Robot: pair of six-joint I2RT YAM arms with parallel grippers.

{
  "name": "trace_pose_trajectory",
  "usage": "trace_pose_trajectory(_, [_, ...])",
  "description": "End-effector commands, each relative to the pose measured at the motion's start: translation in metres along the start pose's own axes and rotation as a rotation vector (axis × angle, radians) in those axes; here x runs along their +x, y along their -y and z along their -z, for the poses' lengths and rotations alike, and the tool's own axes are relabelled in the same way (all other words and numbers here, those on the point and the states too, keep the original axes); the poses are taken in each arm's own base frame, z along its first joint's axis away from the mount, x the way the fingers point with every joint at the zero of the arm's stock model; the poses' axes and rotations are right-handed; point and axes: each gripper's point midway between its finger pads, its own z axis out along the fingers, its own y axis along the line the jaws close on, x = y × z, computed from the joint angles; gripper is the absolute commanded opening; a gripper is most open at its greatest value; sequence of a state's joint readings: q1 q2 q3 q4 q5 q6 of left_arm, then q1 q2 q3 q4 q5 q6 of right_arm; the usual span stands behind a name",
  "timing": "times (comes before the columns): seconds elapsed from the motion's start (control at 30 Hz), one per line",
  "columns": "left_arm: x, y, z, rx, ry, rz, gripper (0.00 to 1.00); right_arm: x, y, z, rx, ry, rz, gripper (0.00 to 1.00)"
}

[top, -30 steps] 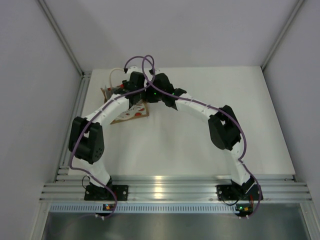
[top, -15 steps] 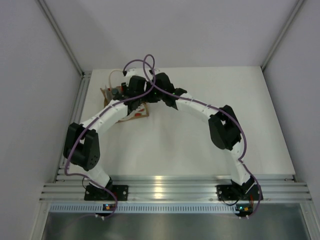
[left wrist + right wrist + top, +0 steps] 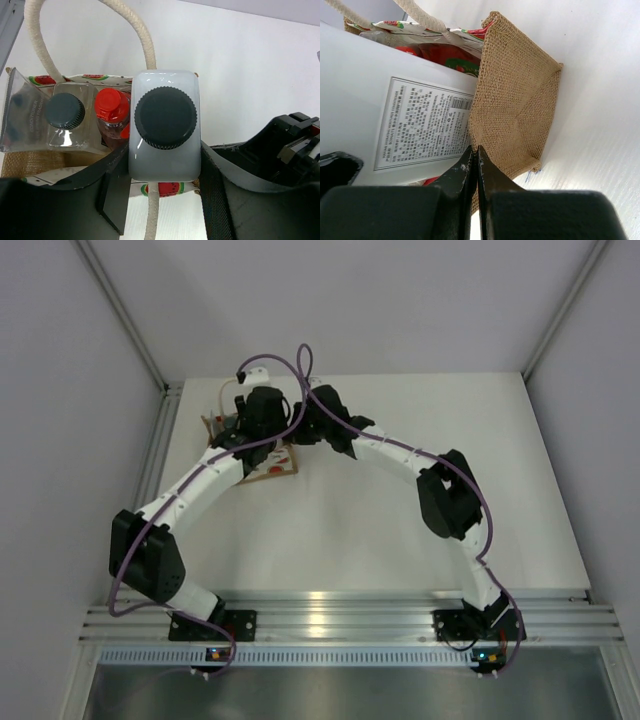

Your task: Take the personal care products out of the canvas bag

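The canvas bag [image 3: 272, 464] stands at the table's far left, its watermelon-print side [image 3: 170, 189] and rope handles [image 3: 145, 45] showing in the left wrist view. My left gripper [image 3: 165, 169] is shut on a white bottle with a dark round cap [image 3: 165, 120], which sits higher than the others. A red bottle [image 3: 111, 106] and a translucent bottle with a dark cap [image 3: 64, 112] remain inside the bag. My right gripper [image 3: 476, 151] is shut on the bag's burlap edge [image 3: 517, 95], next to the white bottle's labelled side [image 3: 415, 125].
The left wall and its metal rail [image 3: 152, 455] run close beside the bag. The two wrists [image 3: 300, 420] crowd together over the bag, with purple cables looping above them. Bare white table [image 3: 420, 530] stretches to the right and near side.
My left arm's elbow has swung out toward the near left while its wrist stays over the bag with the white bottle. The right arm has not moved.
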State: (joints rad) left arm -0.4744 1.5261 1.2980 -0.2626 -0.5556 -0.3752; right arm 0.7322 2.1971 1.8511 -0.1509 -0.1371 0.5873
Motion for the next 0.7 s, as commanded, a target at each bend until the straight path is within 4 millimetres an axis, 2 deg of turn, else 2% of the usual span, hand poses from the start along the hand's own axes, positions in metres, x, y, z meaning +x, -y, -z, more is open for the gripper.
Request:
trace_pose_trajectory(0.0, [-0.099, 0.026, 0.041, 0.136, 0.27, 0.186, 0.0, 0.021, 0.02, -0.012, 0.035, -0.053, -0.015, 0.0])
trace_pose_trajectory(0.17, [-0.104, 0.022, 0.048, 0.138, 0.284, 0.189, 0.0, 0.02, 0.021, -0.014, 0.035, -0.053, -0.016, 0.0])
trace_pose_trajectory(0.5, [-0.143, 0.012, 0.086, 0.165, 0.369, 0.201, 0.0, 0.018, 0.022, -0.016, 0.032, -0.051, -0.02, 0.0])
trace_pose_trajectory(0.67, [-0.153, 0.004, 0.103, 0.173, 0.401, 0.225, 0.0, 0.016, 0.022, -0.017, 0.03, -0.046, -0.022, 0.0])
